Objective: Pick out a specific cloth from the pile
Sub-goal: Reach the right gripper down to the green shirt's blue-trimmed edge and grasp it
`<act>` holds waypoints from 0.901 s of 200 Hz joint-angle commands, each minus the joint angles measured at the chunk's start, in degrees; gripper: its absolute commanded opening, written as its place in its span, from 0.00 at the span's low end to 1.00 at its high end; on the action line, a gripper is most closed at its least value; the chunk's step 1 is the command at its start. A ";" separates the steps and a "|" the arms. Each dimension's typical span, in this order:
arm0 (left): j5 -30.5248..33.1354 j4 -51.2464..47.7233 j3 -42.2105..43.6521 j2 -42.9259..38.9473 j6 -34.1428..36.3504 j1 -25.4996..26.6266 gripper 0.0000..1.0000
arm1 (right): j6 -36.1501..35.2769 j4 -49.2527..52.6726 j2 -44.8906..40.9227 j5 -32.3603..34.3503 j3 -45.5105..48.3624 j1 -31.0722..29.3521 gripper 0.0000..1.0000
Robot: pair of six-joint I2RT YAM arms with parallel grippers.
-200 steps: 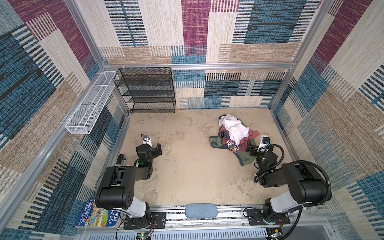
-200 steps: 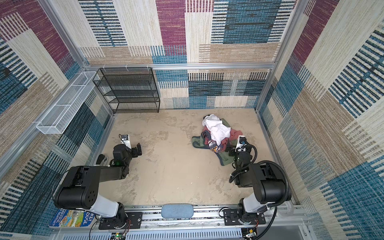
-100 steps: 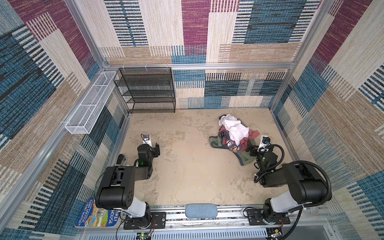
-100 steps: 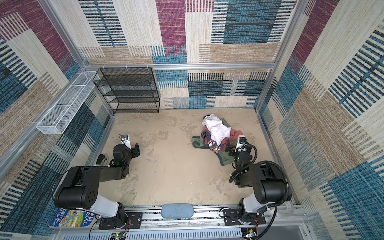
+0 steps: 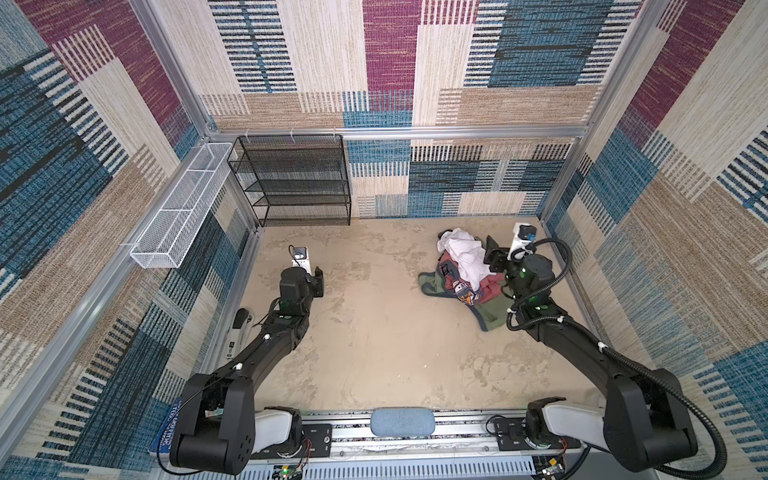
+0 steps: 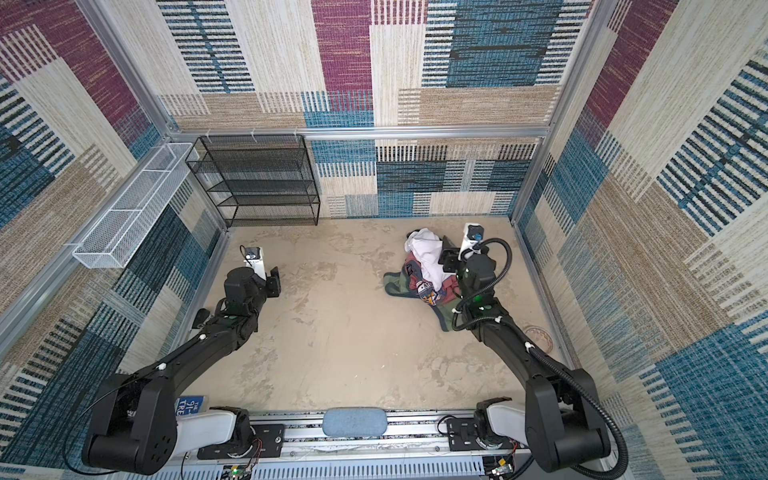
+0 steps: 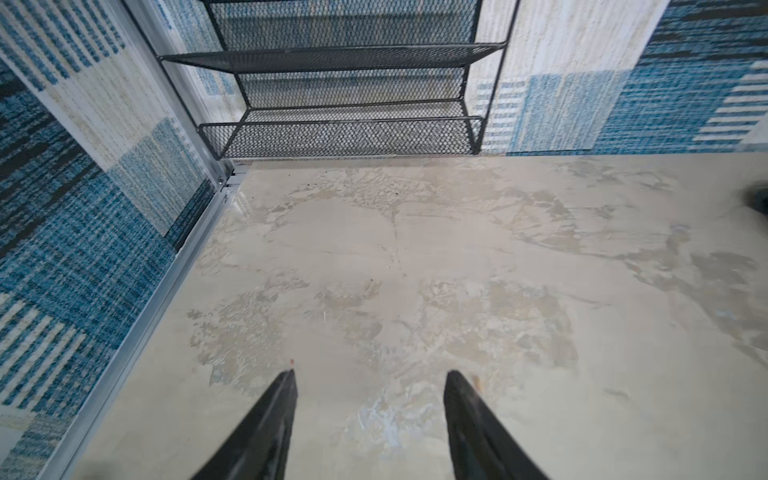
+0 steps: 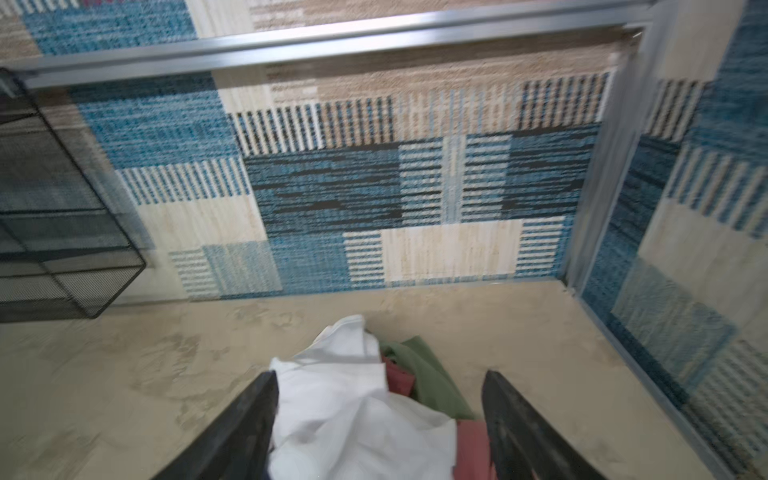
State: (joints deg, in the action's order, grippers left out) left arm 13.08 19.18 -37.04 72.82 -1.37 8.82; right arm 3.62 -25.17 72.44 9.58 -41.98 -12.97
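On the right side of the floor [image 5: 374, 332], the right gripper [image 8: 380, 374] has moved up over the pile [image 5: 461, 270] — a second ago it sat by the near edge. Its jaws are spread, pinching nothing. The left gripper [image 7: 370, 372] is spread too. One green cloth [image 5: 491, 314] lies under one white garment [image 5: 467, 257] and one red garment [image 5: 493, 289].

body: left arm [image 5: 266, 353] and right arm [image 5: 582, 353] both matte black, boxy shoulder housings, white base joints [image 5: 270, 428] | cables: ribbed black hose [image 5: 566, 266] on the right one | extras: white wrist cams [image 5: 300, 259], green LEDs [image 5: 521, 272], small white clips [image 5: 237, 366] | fingers [image 7: 266, 424]: black tapered wedges, pretty plain tbh
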 commanded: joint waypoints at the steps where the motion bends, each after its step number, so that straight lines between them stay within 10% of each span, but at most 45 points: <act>1: -1.49 -7.55 -3.56 -0.73 -3.65 1.43 0.60 | 2.05 16.55 4.03 -0.75 -5.46 -4.99 0.73; 65: -7.28 -16.38 -10.64 1.80 -11.99 2.34 0.60 | 5.38 22.55 20.23 -1.25 -15.22 -17.93 0.64; 180: -8.49 -17.54 -10.58 2.75 -13.58 2.34 0.60 | 9.11 26.39 37.51 0.84 -24.82 -18.76 0.65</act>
State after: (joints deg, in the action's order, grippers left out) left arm 5.63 1.83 -47.27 75.13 -13.54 11.16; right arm 11.09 0.32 108.44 9.23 -65.84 -31.62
